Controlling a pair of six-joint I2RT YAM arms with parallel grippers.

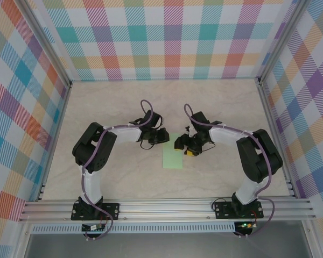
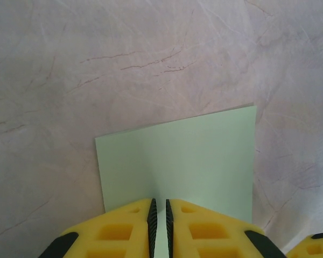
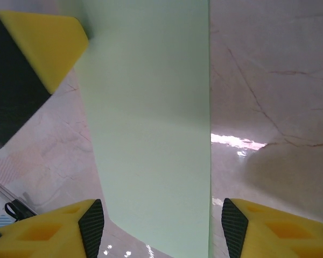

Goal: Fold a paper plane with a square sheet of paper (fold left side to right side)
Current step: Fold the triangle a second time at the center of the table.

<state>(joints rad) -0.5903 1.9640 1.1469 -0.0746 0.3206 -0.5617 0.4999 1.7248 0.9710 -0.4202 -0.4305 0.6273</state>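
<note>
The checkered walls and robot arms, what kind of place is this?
Probably a robot practice booth in a lab. Bright plaid walls fence in a marble-look table, a metal rail holds two arms, and a pale green sheet of paper lies between them.

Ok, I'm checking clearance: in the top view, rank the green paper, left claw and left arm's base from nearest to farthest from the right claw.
1. green paper: right beside the right claw, on its left.
2. left claw: across the paper, further left.
3. left arm's base: near-left table edge.
</note>
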